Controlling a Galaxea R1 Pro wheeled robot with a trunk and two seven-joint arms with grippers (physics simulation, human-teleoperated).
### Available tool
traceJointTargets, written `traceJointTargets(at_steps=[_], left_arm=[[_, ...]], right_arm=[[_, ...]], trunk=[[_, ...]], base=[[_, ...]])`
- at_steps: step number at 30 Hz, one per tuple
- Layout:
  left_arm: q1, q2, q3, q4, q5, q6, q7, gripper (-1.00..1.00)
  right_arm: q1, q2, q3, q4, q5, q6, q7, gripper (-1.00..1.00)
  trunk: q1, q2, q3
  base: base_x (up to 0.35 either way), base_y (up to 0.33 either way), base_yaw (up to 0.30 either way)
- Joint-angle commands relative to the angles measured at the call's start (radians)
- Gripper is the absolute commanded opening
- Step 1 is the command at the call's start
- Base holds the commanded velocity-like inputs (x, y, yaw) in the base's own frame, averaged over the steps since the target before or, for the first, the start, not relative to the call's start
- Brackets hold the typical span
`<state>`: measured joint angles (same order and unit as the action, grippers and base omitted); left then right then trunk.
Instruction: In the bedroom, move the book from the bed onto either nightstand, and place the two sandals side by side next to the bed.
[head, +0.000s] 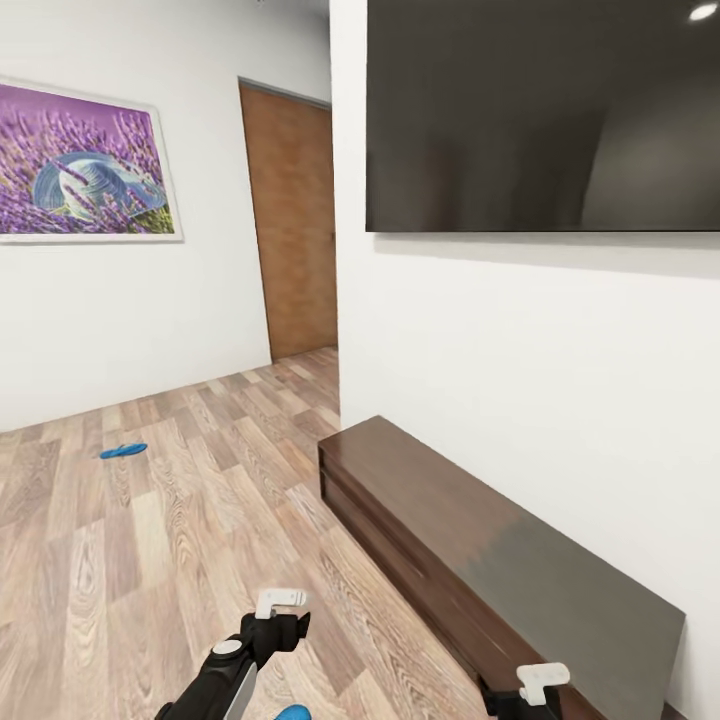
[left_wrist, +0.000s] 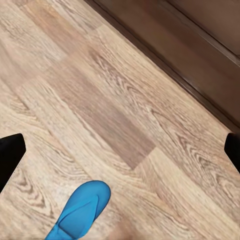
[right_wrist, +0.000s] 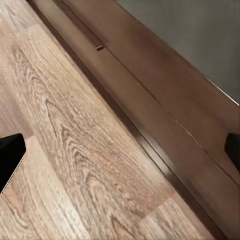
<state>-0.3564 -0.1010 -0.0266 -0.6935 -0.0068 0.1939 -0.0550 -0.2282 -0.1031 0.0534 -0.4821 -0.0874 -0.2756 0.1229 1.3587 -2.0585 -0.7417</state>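
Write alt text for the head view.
A blue sandal lies alone on the wood-plank floor by a white wall with a lavender picture. A long dark low cabinet sits under a wall-mounted screen, both grippers low in frame.

I looked across a wood-plank floor (head: 180, 520) toward a white wall (head: 520, 340) carrying a big dark television (head: 540, 115). Under it ran a long, low, dark brown cabinet (head: 480, 560), set against that wall. On the far wall I saw a lavender picture (head: 85, 165), with a brown door (head: 295, 235) beside it.
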Motion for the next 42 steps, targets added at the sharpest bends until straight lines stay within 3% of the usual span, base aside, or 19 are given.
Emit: traceJointTargets(at_steps=[1, 13, 24, 42], left_arm=[[-0.001, 0.0, 0.0, -0.001, -0.001, 0.006, -0.003, 1.0], [-0.001, 0.0, 0.001, -0.001, -0.001, 0.006, -0.005, 1.0], [-0.001, 0.0, 0.002, -0.003, 0.001, 0.004, -0.004, 1.0], [-0.001, 0.001, 0.001, -0.002, 0.001, 0.009, -0.006, 1.0]], right_arm=[[0.0, -0.001, 0.005, 0.0, -0.009, -0.003, 0.001, 1.0], [0.0, -0.001, 0.006, 0.0, -0.009, -0.004, -0.004, 1.0], [0.0, -0.001, 0.009, -0.001, -0.009, -0.004, -0.052, 1.0], [0.0, -0.001, 0.008, -0.003, -0.009, -0.007, -0.055, 1.0]], trunk=[[0.0, 0.0, -0.001], [0.0, 0.0, -0.001], [0.0, 0.0, -0.001], [0.0, 0.0, -0.001]], base=[[0.001, -0.001, 0.255], [0.0, 0.0, 0.252], [0.0, 0.0, 0.237], [0.031, 0.0, 0.243]])
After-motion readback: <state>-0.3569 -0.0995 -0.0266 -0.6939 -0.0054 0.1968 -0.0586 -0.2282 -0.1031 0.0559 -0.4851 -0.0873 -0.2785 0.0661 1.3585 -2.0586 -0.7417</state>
